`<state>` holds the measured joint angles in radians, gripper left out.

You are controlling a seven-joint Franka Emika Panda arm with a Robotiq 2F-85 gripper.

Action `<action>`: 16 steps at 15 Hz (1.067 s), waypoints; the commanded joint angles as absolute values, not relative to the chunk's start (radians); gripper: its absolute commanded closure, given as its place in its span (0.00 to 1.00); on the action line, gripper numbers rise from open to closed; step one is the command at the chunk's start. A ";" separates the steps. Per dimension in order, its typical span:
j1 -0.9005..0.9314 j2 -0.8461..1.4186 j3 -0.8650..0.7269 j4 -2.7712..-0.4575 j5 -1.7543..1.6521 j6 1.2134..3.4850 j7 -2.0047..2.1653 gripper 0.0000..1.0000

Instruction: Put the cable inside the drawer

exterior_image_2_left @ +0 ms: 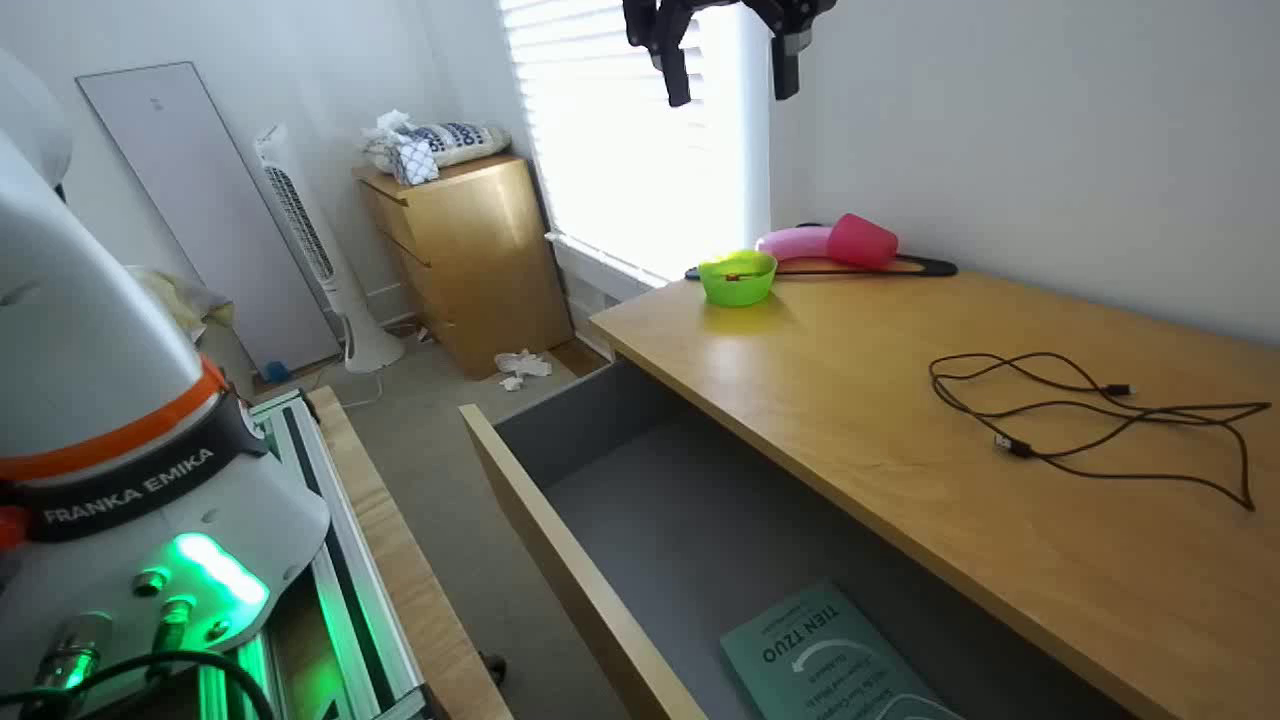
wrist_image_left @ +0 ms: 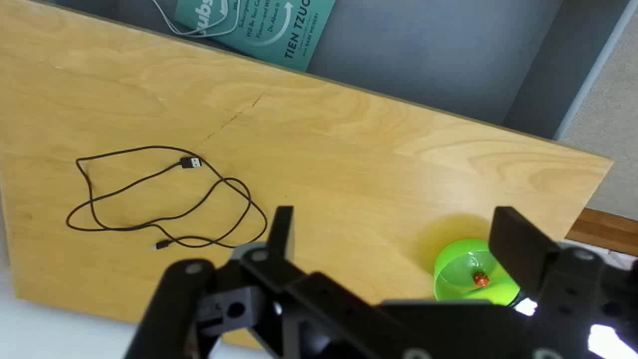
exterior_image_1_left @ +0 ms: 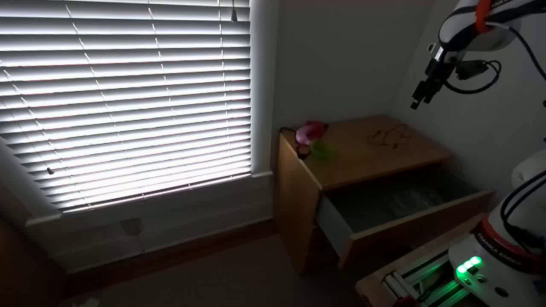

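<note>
The cable is a thin dark cord with plugs. It lies in loose loops on the wooden cabinet top in both exterior views (exterior_image_1_left: 385, 137) (exterior_image_2_left: 1140, 412) and at the left of the wrist view (wrist_image_left: 149, 224). The drawer below the top is pulled open, with a wooden front (exterior_image_1_left: 409, 230) and grey inside, also seen in an exterior view (exterior_image_2_left: 650, 500) and the wrist view (wrist_image_left: 423, 55). My gripper (wrist_image_left: 394, 209) is open and empty, high above the cabinet top in both exterior views (exterior_image_1_left: 420, 103) (exterior_image_2_left: 733, 98). In the wrist view, the cable lies left of its fingers.
A green bowl (exterior_image_2_left: 738, 285) holding a small red thing (wrist_image_left: 481, 279) and a pink object (exterior_image_2_left: 862, 242) stand near the cabinet top's far edge. Inside the drawer lie a teal book (exterior_image_2_left: 830, 650) and a white cord (wrist_image_left: 212, 36). Walls border the cabinet.
</note>
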<state>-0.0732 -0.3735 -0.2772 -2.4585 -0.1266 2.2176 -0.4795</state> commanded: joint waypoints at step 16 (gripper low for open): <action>-0.100 -0.109 -0.296 -2.375 0.004 2.563 -0.457 0.00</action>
